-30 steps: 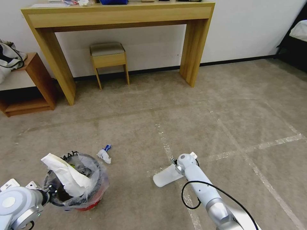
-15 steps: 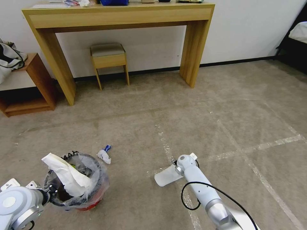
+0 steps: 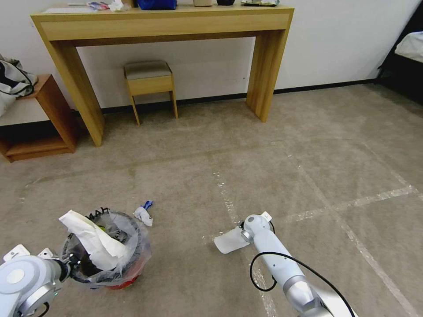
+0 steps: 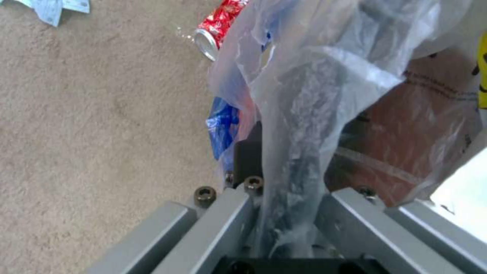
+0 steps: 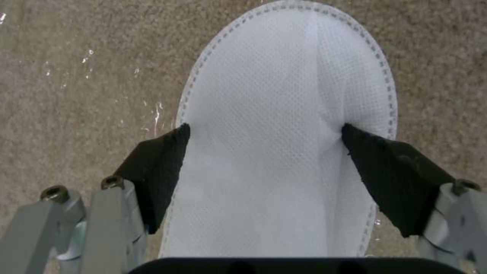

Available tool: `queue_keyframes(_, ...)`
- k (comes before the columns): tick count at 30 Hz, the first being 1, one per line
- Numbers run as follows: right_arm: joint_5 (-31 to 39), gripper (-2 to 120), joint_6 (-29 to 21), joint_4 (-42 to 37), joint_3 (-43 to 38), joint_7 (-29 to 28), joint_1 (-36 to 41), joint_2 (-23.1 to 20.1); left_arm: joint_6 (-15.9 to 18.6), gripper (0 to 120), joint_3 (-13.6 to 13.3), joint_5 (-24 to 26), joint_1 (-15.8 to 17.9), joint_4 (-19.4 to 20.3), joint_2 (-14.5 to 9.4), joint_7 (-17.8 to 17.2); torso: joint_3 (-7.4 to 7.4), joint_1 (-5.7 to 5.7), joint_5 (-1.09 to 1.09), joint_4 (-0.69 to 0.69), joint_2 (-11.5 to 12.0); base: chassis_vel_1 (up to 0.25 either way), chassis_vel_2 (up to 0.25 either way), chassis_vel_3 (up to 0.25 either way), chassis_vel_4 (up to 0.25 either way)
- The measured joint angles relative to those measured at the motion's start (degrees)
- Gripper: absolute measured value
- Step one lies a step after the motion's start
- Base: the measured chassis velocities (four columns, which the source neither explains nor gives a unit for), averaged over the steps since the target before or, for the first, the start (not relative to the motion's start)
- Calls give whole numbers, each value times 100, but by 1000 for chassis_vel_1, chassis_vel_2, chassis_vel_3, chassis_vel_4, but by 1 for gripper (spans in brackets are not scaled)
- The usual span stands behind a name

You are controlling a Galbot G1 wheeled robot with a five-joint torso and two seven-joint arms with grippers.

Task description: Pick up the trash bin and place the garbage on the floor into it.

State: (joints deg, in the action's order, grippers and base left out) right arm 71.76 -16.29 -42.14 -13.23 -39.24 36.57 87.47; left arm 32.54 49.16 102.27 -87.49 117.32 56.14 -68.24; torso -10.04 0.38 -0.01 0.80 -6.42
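Note:
The trash bin (image 3: 110, 264), a red bucket lined with a clear bag, is at lower left with a large white paper (image 3: 92, 242) sticking out. My left gripper (image 3: 70, 265) is shut on its near rim; the left wrist view shows the fingers (image 4: 249, 156) pinching the bag (image 4: 304, 95) against the red wall (image 4: 421, 125). Garbage on the floor: a crumpled white-and-blue scrap (image 3: 144, 213) just beyond the bin and a red soda can (image 4: 218, 23). My right gripper (image 3: 241, 233) is closing on a white slipper (image 3: 228, 241), its pads (image 5: 162, 160) pressing both sides of the slipper (image 5: 289, 114).
A wooden desk (image 3: 163, 22) with a small stool (image 3: 150, 81) under it stands against the far wall. A low brown shelf (image 3: 39, 123) is at the left and a dark bed frame (image 3: 403, 66) at the far right. Pale blue paper bits (image 4: 51, 7) lie on the carpet. Open carpet spreads ahead and to the right.
The whole picture has slid down a little, so the camera moved. The slipper in my right gripper looks shorter and sits slightly higher. The bin and left gripper hold steady.

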Motion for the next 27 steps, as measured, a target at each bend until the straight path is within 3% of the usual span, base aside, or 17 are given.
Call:
queue_keyframes(14, -52, 74, 22, -86, -26, -36, 89, -4, -8, 0, -83, -25, 65, -34, 8, 7, -2, 1, 1, 1, 2, 0, 0, 0, 0)
queue_keyframes(20, -56, 60, 18, -243, -1, -172, 167, -38, -16, 0, -74, -13, 54, -4, -11, 8, -3, 1, 1, 1, 3, 0, 0, 0, 0)
queue_keyframes(27, 38, 34, -30, -983, 41, -542, 583, -246, -16, 0, -73, -15, 66, 14, -7, 8, -11, 6, 14, -3, 14, 0, 0, 0, 0)
